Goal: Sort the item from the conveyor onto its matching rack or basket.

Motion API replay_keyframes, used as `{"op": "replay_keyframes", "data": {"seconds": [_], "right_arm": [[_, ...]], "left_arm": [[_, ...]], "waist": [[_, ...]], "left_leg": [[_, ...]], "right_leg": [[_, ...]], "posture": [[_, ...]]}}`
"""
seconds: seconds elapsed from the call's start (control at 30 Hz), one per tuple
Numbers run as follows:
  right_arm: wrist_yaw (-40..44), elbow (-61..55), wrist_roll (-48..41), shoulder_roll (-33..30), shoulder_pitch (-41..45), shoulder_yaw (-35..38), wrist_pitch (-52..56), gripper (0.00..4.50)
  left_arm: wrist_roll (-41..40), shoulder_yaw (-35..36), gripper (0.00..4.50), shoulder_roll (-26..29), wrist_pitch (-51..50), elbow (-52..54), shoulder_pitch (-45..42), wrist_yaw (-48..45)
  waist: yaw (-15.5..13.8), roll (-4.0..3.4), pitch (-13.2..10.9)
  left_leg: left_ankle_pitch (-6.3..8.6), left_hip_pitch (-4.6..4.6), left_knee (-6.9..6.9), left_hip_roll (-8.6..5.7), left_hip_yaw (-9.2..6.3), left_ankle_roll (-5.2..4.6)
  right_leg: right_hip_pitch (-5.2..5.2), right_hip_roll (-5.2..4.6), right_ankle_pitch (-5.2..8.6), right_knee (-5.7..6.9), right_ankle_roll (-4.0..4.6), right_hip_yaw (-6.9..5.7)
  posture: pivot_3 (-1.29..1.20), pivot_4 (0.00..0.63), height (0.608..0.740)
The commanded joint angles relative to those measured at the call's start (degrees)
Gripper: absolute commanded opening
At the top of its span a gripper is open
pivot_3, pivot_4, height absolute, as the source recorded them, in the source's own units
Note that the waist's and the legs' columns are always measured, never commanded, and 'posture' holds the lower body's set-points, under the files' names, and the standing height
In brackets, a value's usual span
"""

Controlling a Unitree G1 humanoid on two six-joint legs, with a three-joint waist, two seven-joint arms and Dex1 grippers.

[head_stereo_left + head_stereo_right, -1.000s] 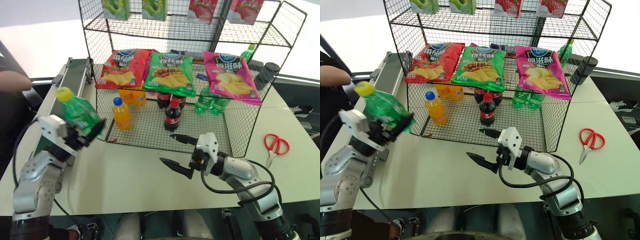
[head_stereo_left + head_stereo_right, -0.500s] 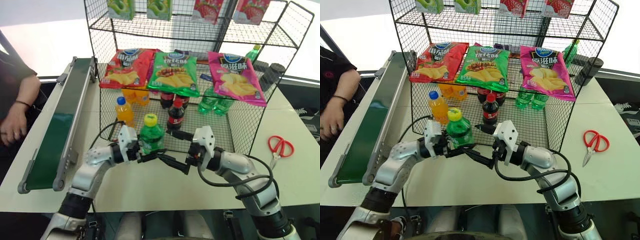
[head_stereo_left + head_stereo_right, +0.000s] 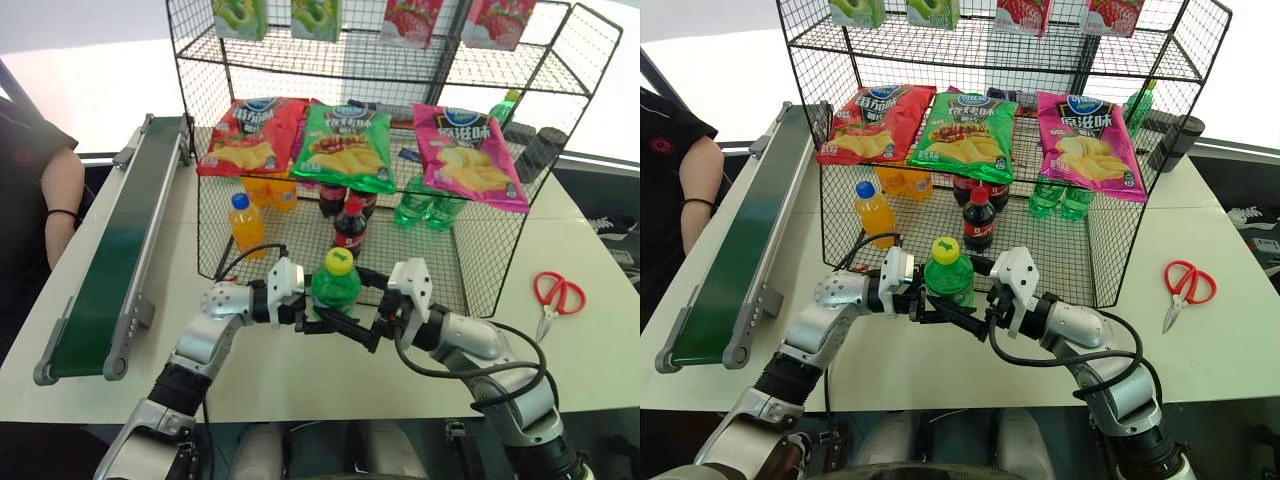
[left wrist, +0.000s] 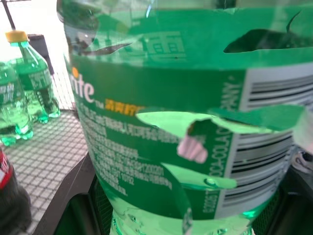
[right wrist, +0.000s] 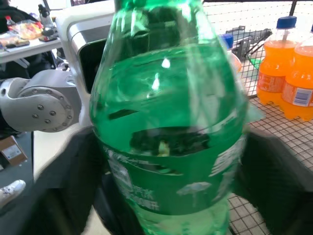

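The item, a clear-green soda bottle (image 3: pixel 335 288) with a yellow cap, stands upright just above the table in front of the rack (image 3: pixel 480 250). My left gripper (image 3: pixel 316 312) reaches in from the left and is shut on the bottle's lower body. From the right, my right gripper (image 3: pixel 352 306) has its fingers on either side of the same bottle and is closing on it. In the left wrist view the bottle's label (image 4: pixel 186 122) looms close. The right wrist view has the bottle (image 5: pixel 166 142) between dark fingers. The conveyor (image 3: pixel 115 265) runs along the table's left side with a bare belt.
The rack's lower tier holds an orange-drink bottle (image 3: pixel 245 225), a cola bottle (image 3: pixel 349 226) and green bottles (image 3: pixel 425 206). Three crisp bags (image 3: pixel 345 145) lie on the tier above. Red scissors (image 3: pixel 553 292) lie at the right. A person's arm (image 3: pixel 55 200) is beyond the conveyor.
My left arm swung the bottle from the left, near the conveyor, to the middle in front of the rack, between the right gripper's fingers. The right gripper is starting to close on it.
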State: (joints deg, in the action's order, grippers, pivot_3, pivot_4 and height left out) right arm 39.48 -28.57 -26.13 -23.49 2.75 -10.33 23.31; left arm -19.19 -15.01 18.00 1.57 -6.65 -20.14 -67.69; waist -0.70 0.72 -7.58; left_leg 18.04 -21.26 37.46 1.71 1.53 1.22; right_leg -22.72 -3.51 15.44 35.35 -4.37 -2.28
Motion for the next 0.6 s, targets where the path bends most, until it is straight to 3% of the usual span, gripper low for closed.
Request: {"op": "replay_keyframes", "data": {"seconds": [0.03,0.07,0.17,0.47,0.6], "right_arm": [[0.6,-1.1,-2.0,0.6,0.6,1.0,-0.3,3.01],[0.5,-0.6,-2.1,0.7,1.3,1.3,-0.2,3.01],[-0.4,1.0,-1.4,1.4,2.8,2.2,-1.2,3.01],[-7.7,2.7,4.6,2.1,-0.4,8.5,-7.3,3.01],[-13.9,8.1,9.2,2.2,-1.3,13.9,-9.3,3.01]], "left_arm": [[-0.9,0.2,2.83,-0.3,-0.1,1.7,-1.2,-0.8],[-1.2,0.2,2.83,-0.3,-0.9,2.0,-1.2,-0.8],[-1.5,0.4,4.36,-0.3,-2.6,2.5,-0.9,-0.4],[2.1,4.0,4.44,2.6,-0.1,-1.0,3.3,4.7],[1.9,7.1,4.44,3.4,0.4,2.2,7.0,9.2]], "waist": [[0.0,0.00,0.0],[0.0,0.00,0.0],[0.0,0.00,0.0],[0.0,-0.01,0.0],[0.0,0.00,0.0]], "left_leg": [[0.00,0.00,0.00,0.00,0.00,0.00],[0.00,0.00,0.00,0.00,0.00,0.00],[0.00,0.00,0.01,0.00,-0.01,0.00],[0.00,-0.01,0.02,0.02,0.00,0.00],[0.00,0.01,0.02,0.06,0.00,0.00]], "right_leg": [[0.00,0.00,0.00,0.00,0.00,0.00],[0.00,0.00,0.00,0.00,0.00,0.00],[0.00,0.00,0.00,0.01,0.00,0.00],[0.01,-0.01,0.00,-0.01,0.00,0.03],[0.03,-0.04,0.00,0.00,0.00,0.04]], "posture": [[0.00,0.150,0.740],[0.00,0.150,0.740],[0.00,0.150,0.740],[0.00,0.150,0.740],[0.00,0.150,0.740]]}}
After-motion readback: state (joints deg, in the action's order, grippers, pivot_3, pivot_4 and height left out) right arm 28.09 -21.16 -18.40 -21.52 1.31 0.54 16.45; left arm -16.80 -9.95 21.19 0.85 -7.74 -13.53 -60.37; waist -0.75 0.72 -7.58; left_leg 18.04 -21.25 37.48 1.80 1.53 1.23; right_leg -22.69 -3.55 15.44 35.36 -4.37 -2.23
